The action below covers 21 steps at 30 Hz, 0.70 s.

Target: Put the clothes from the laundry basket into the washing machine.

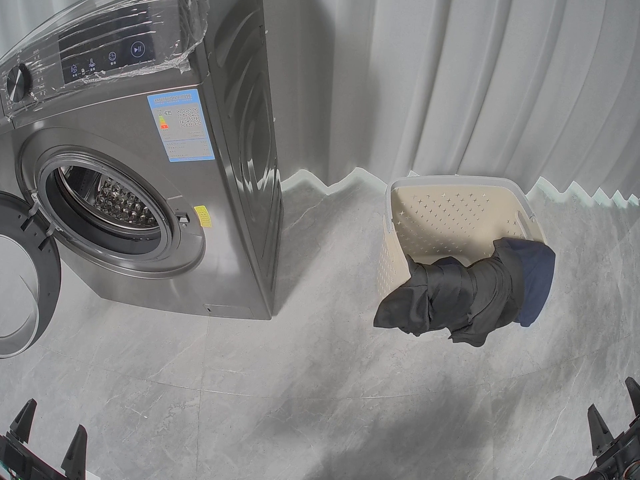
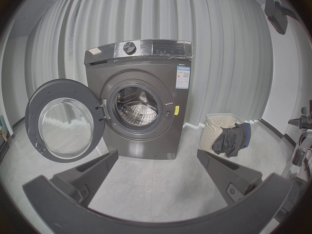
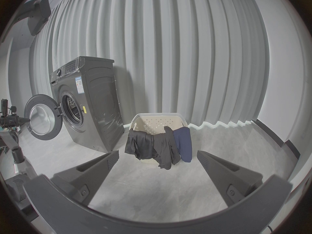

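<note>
Far left, a grey washing machine [image 1: 167,168], front turned toward the near side. Round door [image 1: 20,288] swung wide to the left, leaving the drum [image 1: 113,201] bare for loading. To the right, by the curtain [image 1: 433,68], a cream basket [image 1: 460,183] on the floor [image 1: 300,381], well apart from the machine. Draped over its near rim, the clothes: a black garment [image 1: 453,295] with a blue garment [image 1: 537,275] beside it (hanging half out, so probably easy to pinch from above). Nearest, left claw [image 1: 52,428] and right claw [image 1: 612,401], both spread wide, gripping nothing, well short of the basket. Nothing loaded yet, judging by the bare drum; likely first a reach from the right side, nearer the basket.
</note>
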Tool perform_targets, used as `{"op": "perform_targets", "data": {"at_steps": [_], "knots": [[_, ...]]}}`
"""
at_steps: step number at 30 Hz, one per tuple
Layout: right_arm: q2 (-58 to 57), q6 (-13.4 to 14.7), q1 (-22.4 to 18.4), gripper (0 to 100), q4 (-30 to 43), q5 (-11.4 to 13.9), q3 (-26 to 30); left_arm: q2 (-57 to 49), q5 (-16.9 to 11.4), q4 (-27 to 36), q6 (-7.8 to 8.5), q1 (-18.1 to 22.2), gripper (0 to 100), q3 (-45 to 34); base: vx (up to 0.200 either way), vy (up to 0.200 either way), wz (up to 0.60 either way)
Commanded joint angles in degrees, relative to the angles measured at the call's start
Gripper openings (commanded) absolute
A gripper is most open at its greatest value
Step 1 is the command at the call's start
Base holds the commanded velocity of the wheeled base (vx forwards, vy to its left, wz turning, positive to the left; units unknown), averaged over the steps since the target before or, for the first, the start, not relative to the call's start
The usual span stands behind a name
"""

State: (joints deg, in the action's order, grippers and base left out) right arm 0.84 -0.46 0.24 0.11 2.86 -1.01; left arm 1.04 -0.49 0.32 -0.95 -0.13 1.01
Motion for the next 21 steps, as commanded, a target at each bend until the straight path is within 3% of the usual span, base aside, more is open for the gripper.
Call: {"op": "perform_targets", "data": {"at_steps": [1,21], "knots": [[-0.8,-0.1,0.0,100,0.1,0.0,0.9,-0.9,0.0,-0.1,-0.02,0.0,100,-0.8,0.000,-0.200,0.00],[-0.8,-0.1,0.0,100,0.1,0.0,0.9,-0.9,0.0,-0.1,0.07,0.0,100,-0.9,0.000,-0.200,0.00]]}}
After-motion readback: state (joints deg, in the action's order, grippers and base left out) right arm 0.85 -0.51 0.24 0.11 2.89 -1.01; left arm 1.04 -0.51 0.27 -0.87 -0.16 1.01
